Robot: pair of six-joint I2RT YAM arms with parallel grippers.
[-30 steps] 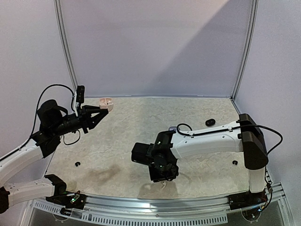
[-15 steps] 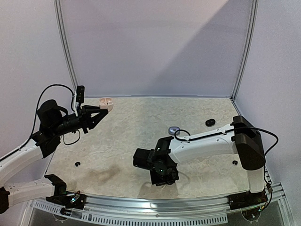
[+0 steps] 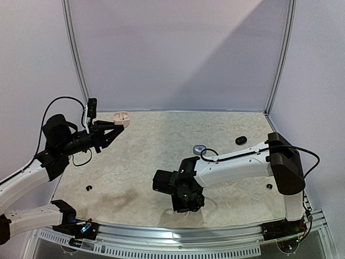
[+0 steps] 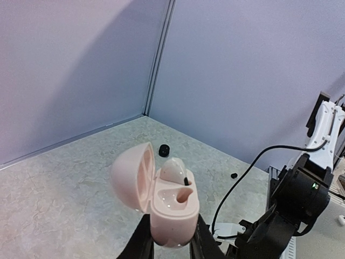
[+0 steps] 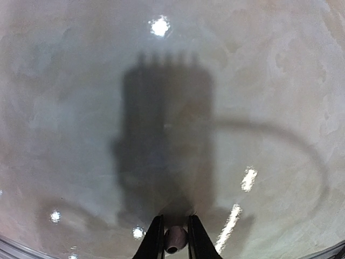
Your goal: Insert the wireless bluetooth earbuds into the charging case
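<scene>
My left gripper (image 4: pixel 168 243) is shut on a pale pink charging case (image 4: pixel 171 208) with its lid open, held up in the air at the far left (image 3: pixel 122 117). One whitish earbud (image 4: pixel 173 170) sits in the case's far slot; the near slot is bare. My right gripper (image 5: pixel 174 242) points down at the table near the front middle (image 3: pixel 186 202) and is shut on a small whitish-pink earbud (image 5: pixel 175 239) just above the tabletop.
A small silvery-grey case (image 3: pixel 200 147) lies mid-table behind the right arm. A black case (image 3: pixel 241 140) lies at the back right. Tiny black buds lie at the front left (image 3: pixel 89 188) and front right (image 3: pixel 269 186). A cable (image 3: pixel 207 148) loops over the right arm.
The right gripper has moved a little down toward the table, and the small light earbud seen on the table by its fingers a second ago is now between them. The left arm has not moved.
</scene>
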